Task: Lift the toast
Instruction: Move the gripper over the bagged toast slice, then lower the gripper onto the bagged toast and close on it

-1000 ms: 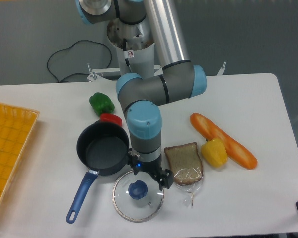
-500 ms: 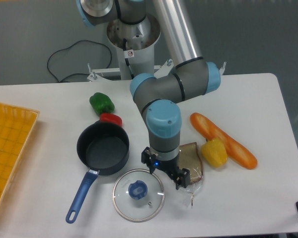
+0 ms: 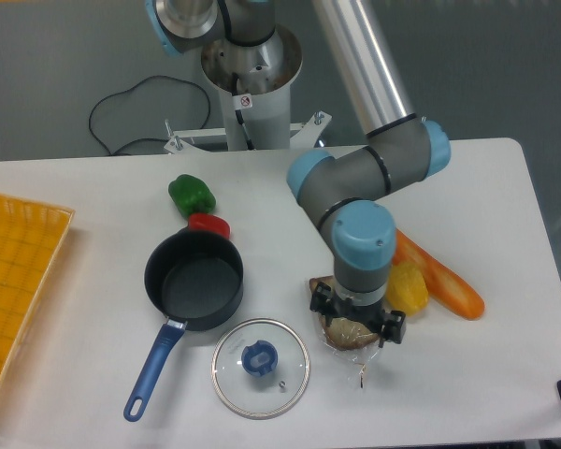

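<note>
The toast [image 3: 349,333], a speckled brown slice in a clear plastic bag, lies on the white table right of the glass lid. Most of it is hidden under my wrist; its near edge and twisted tail [image 3: 362,372] show. My gripper [image 3: 357,326] hangs straight down over the toast with its two black fingers [image 3: 319,299] spread to either side of it, open. I cannot tell whether the fingertips touch the bag.
A yellow bell pepper [image 3: 407,286] and a long orange loaf [image 3: 443,280] lie just right of the gripper. A glass lid [image 3: 261,367] lies to its left, with a dark pot [image 3: 194,281], a red pepper [image 3: 208,224] and a green pepper [image 3: 191,195] beyond. A yellow basket [image 3: 14,281] is at far left.
The arm has swung right, from beside the glass lid to directly over the toast, which it now mostly covers. The objects on the table have not moved.
</note>
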{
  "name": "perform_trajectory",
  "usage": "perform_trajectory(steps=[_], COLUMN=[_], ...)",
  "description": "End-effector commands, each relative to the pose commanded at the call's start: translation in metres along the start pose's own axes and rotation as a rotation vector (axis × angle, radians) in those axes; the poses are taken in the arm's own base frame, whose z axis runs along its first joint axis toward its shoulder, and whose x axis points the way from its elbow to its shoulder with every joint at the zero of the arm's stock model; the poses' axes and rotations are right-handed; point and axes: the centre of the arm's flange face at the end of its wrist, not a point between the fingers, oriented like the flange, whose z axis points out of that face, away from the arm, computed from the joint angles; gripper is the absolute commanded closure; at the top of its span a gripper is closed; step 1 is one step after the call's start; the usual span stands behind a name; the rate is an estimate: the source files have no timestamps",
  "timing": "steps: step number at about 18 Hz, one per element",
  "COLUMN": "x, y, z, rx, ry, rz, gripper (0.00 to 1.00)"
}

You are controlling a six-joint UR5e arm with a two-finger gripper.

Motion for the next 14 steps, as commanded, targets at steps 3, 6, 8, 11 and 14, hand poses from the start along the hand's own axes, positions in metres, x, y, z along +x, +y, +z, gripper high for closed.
perform_trajectory(steps=[3, 6, 8, 11, 14], x=[-0.005, -0.009, -0.01, -0.011, -0.009], y=[-0.012, -0.021, -0.024, -0.027, -0.03], z=[-0.006, -0.006, 0.005, 0.019, 0.025], rx=[0.048, 0.082, 0.105, 0.112, 0.107], ry=[0.021, 0.037, 0.049, 0.051, 0.057], rz=[-0.069, -0.093, -0.091, -0.083, -0.082], gripper=[0.0, 0.0, 0.0, 0.0, 0.0])
